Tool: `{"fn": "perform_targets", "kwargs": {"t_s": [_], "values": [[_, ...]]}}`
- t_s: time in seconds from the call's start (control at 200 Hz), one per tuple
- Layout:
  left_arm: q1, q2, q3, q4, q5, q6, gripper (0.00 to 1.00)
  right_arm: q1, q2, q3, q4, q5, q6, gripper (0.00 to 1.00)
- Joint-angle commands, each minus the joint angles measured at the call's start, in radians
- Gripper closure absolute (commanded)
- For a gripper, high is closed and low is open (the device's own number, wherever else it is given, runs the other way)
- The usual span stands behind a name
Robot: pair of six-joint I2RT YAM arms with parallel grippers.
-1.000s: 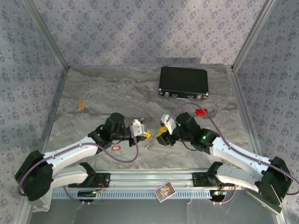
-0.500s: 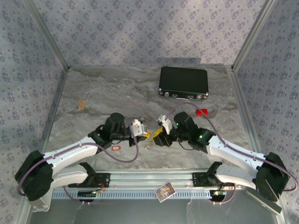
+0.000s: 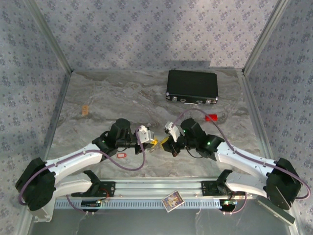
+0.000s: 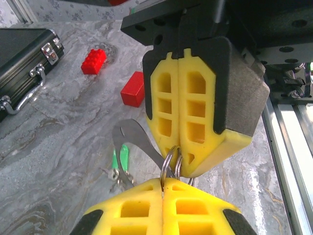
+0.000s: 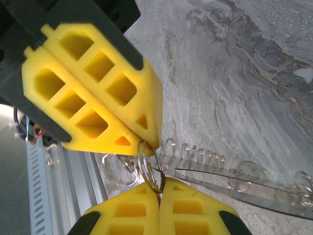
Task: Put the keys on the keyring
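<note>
The keyring (image 4: 168, 164) is a small silvery split ring held between both grippers above the table. My left gripper (image 4: 163, 182) is shut on its near side. My right gripper (image 5: 160, 185) is shut on the keyring (image 5: 150, 169) from the opposite side, its yellow fingers (image 4: 195, 98) tip to tip with mine. In the top view the left gripper (image 3: 153, 142) and right gripper (image 3: 165, 143) meet at the table's middle. A green-tagged key (image 4: 120, 157) lies on the marble below the ring. The red key tag (image 3: 121, 155) lies beside the left arm.
A flat grey metal piece (image 4: 131, 138) lies or hangs just under the ring. A black case (image 3: 191, 87) stands at the back. Two red bricks (image 4: 94, 61) (image 4: 133, 89) lie beyond the grippers. A small card (image 3: 172, 200) rests on the front rail.
My right gripper has moved left to the left gripper and closed on the ring. The left arm has stayed put, still shut.
</note>
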Motion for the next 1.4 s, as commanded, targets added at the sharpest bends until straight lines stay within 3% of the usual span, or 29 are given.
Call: {"fn": "perform_targets", "kwargs": {"t_s": [0.0,0.345,0.745,0.805,0.874,0.964,1.124,1.394], "values": [[-0.004,-0.012,0.059,-0.027,-0.035,0.005,1.00,0.026,-0.023,0.045,-0.092,0.003,-0.109,1.00],[-0.033,-0.009,0.107,-0.095,-0.081,0.025,1.00,0.057,-0.006,0.128,-0.294,0.066,-0.311,1.00],[-0.074,-0.006,0.136,-0.157,-0.167,0.045,1.00,0.055,0.026,0.173,-0.335,0.095,-0.394,1.00],[-0.070,-0.016,0.128,-0.151,-0.195,0.009,0.93,0.055,0.020,0.166,-0.335,0.095,-0.400,1.00],[-0.066,-0.031,0.111,-0.140,-0.213,-0.053,0.75,0.057,0.010,0.159,-0.335,0.097,-0.414,1.00],[-0.064,-0.048,0.082,-0.123,-0.179,-0.161,0.66,0.062,0.005,0.148,-0.336,0.118,-0.441,1.00],[-0.065,-0.124,0.008,-0.124,-0.101,-0.187,0.62,0.079,-0.002,0.145,-0.334,0.147,-0.497,1.00],[-0.065,-0.097,-0.003,-0.081,-0.049,-0.003,0.65,0.125,-0.029,0.129,-0.268,0.199,-0.646,1.00]]}}
